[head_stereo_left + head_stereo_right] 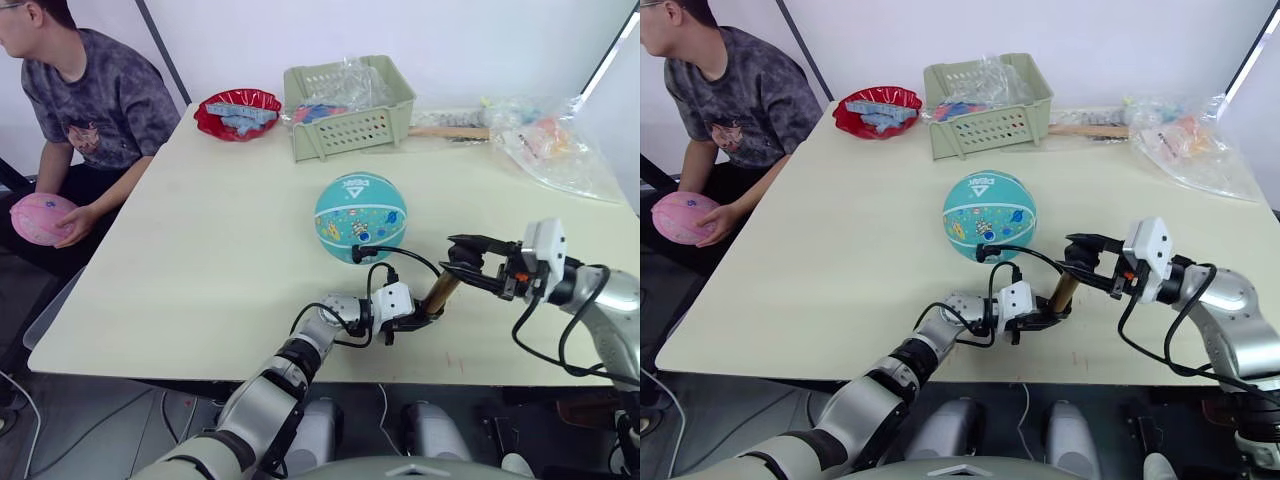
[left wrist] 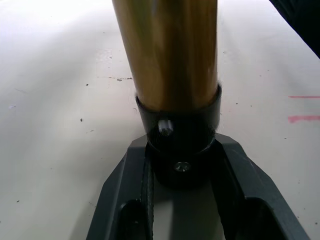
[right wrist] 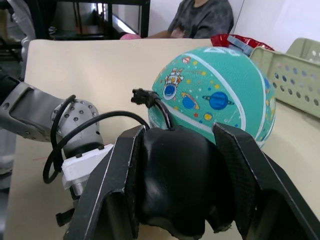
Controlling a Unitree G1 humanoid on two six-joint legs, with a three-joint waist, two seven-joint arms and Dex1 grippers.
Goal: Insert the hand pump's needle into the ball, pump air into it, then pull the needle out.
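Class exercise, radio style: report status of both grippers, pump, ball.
Left gripper shut on hand pump base. Right gripper shut on its black handle. Needle fitting at ball; insertion unclear. Path unobstructed.

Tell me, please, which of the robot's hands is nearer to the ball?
The right hand, shut on the hand pump's handle beside the ball. The left hand grips the pump's base, farther away.
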